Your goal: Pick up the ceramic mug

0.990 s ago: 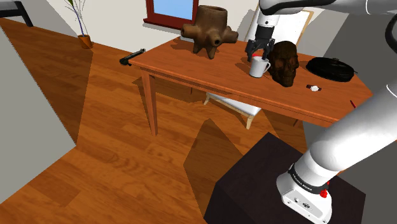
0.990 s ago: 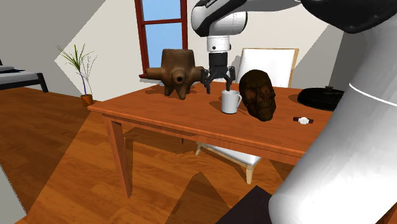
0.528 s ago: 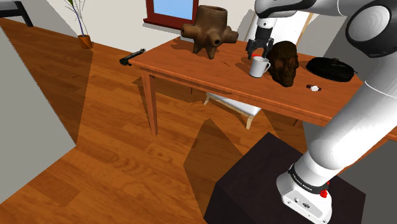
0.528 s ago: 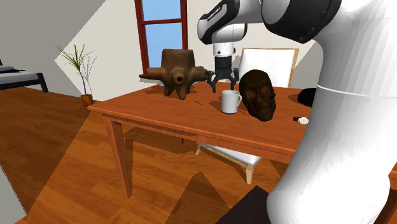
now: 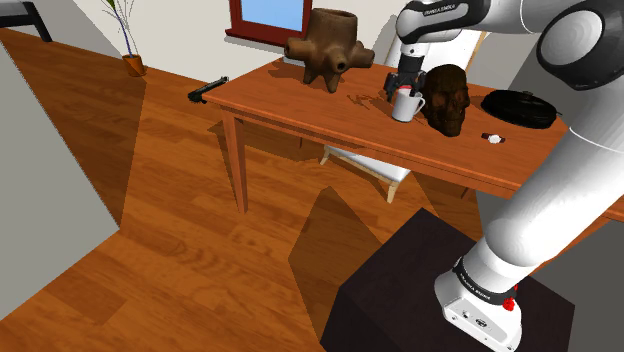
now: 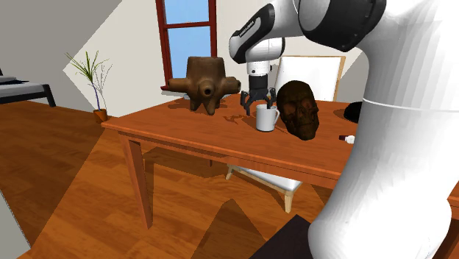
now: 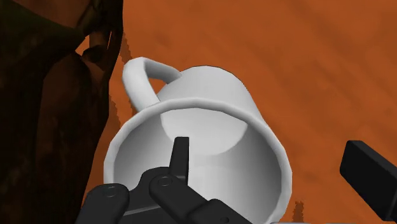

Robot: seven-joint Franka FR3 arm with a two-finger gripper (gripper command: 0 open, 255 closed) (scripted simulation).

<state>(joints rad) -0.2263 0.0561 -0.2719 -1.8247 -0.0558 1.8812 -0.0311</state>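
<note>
The fingers (image 7: 181, 156) stood apart and held nothing: in the wrist view one reached down inside the mouth of the white mug (image 7: 210, 108) and the other stood outside its wall, on the side away from the handle (image 7: 143, 76), so the wall lay between them without either visibly pressing it. The mug stood upright on the brown table (image 5: 300, 100), just beside a dark skull (image 5: 448, 97), with its handle turned toward the skull. In the shoulder view the gripper (image 5: 404, 88) hung right at the rim of the mug (image 5: 405, 104), and the second exterior view showed the gripper (image 6: 255, 105) low over the mug (image 6: 266, 118), with the skull (image 6: 298, 108) close on that view's right. By my reading, the step in hand was the end of the approach, with the grasp itself not yet made. The next move seemed to call for closing the fingers onto the wall of the mug, firmly enough that the smooth side would not slip, and then a straight lift, kept clear of the skull so that the handle did not catch on it.
</note>
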